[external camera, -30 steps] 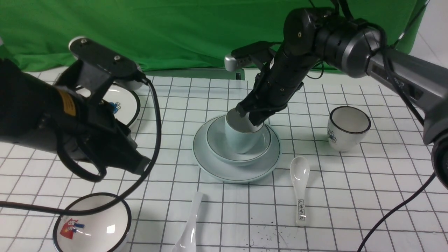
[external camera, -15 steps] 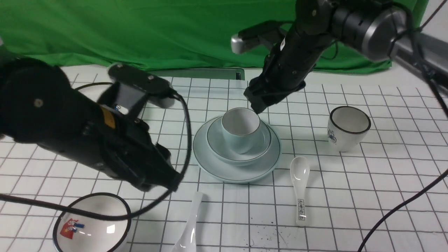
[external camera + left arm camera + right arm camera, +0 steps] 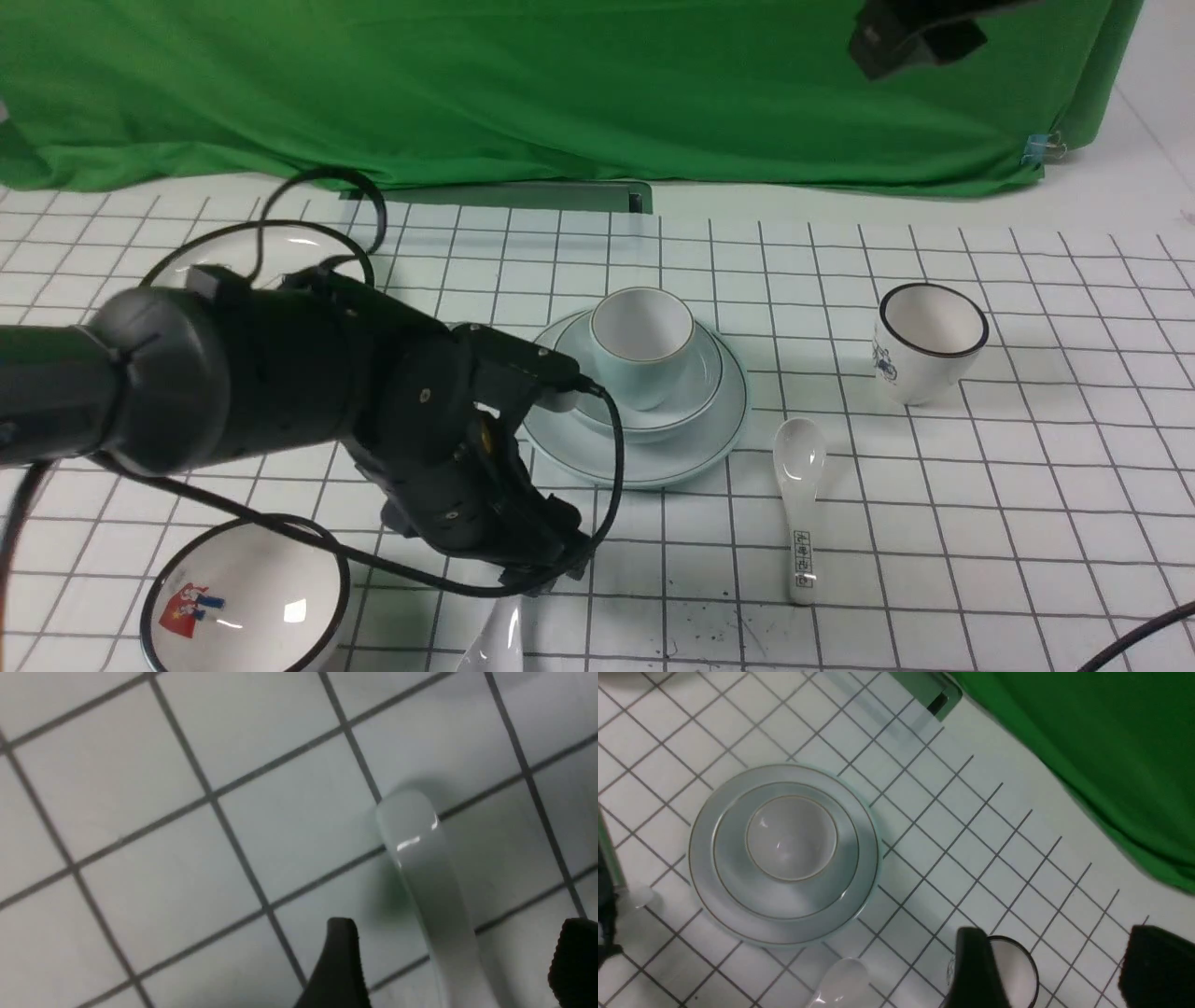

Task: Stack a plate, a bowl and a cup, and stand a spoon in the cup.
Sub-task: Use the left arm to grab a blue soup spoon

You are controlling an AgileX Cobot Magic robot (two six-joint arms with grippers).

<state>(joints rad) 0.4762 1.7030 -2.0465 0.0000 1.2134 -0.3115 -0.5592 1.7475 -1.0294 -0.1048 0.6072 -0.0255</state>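
The left claw [image 3: 457, 952], spread wide, straddles the handle of the plain spoon [image 3: 423, 858] on the counter [image 3: 934, 523]. The cup [image 3: 642, 341], bowl [image 3: 708, 369] and plate [image 3: 653, 459] stand stacked well beyond it. The right claw [image 3: 1064, 973] hangs spread and empty. A shallow pinch could let the glossy handle squirt free.

In the middle of the frame the cup [image 3: 644, 359] sits in the bowl [image 3: 709, 371], and the bowl sits on the plate [image 3: 653, 462]. To the right of this stack, well apart, stands a second cup [image 3: 929, 341]. A second spoon [image 3: 801, 504] lies just beside the plate's lower right edge, scoop toward the plate and handle toward the bottom. The spoon [image 3: 495, 639] lies at the bottom edge, left of centre. The left gripper [image 3: 551, 569] hangs over its handle, a finger on each side. A second bowl [image 3: 243, 597] sits in the lower left corner. A second plate [image 3: 289, 245] lies at the upper left, behind the left arm [image 3: 280, 383].
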